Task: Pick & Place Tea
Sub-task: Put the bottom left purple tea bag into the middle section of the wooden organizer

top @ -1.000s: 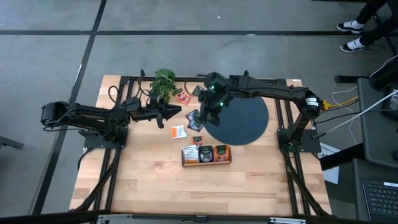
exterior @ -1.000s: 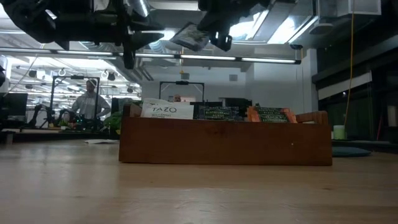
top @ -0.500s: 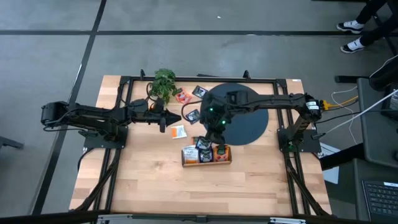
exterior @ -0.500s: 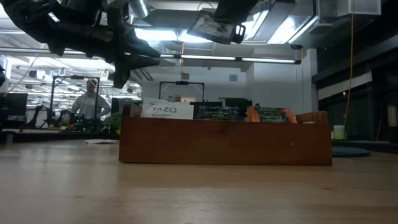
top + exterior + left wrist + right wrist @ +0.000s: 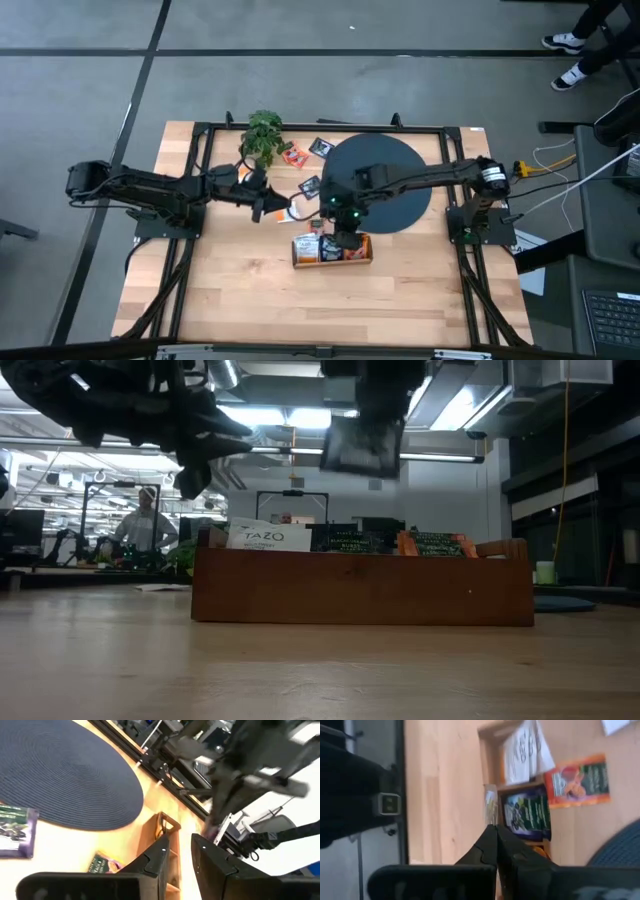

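Observation:
My right gripper [image 5: 345, 226] hangs over the wooden box [image 5: 333, 250] and is shut on a dark tea packet [image 5: 362, 446], which shows edge-on in the right wrist view [image 5: 490, 807]. The box holds white [image 5: 525, 750] and dark [image 5: 527, 815] packets standing on edge. My left gripper [image 5: 277, 206] hovers open above the table left of the box, with nothing between its fingers [image 5: 162, 860]. Loose tea packets lie flat on the wood: an orange one [image 5: 577, 782], a dark one [image 5: 310, 185] and two [image 5: 293, 155] near the plant. My right gripper pinches the dark packet's upper edge [image 5: 365, 422] between its two fingers, which slant down from above. The packet hangs below the fingers, nearly upright, clear of the box and the packets in it.
A round black mat [image 5: 385, 185] lies right of the loose packets. A small green plant [image 5: 263, 135] stands at the far left of the tabletop. A black frame [image 5: 200, 135] runs along the table's sides. Bare wood [image 5: 300, 300] lies toward the near edge. A person [image 5: 147, 520] stands in the room behind.
My right gripper has carried the dark packet from beside the mat's left edge toward the table's near edge and down, until it hangs over the box. My left gripper has swung a little toward the near edge and tipped downward, staying open.

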Robot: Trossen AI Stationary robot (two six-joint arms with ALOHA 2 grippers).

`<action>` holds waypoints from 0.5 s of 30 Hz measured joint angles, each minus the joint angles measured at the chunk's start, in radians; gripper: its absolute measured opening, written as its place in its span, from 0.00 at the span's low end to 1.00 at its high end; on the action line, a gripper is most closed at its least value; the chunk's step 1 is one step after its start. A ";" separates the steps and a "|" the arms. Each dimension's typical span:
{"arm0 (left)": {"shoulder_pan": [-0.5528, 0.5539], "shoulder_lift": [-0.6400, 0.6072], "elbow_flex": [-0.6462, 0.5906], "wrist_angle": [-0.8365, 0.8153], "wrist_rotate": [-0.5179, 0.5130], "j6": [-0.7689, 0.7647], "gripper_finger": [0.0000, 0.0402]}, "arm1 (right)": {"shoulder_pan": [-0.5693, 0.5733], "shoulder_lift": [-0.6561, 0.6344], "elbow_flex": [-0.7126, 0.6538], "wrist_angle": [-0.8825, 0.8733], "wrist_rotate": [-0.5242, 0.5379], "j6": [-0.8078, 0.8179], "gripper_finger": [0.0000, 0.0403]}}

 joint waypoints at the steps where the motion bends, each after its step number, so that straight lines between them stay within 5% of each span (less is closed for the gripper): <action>1: -0.005 0.000 0.000 0.000 -0.001 0.000 0.19 | 0.003 0.013 -0.005 0.000 0.001 -0.001 0.00; 15: -0.072 0.000 0.000 0.006 -0.031 -0.001 0.19 | 0.003 0.127 -0.008 0.015 0.019 -0.114 0.00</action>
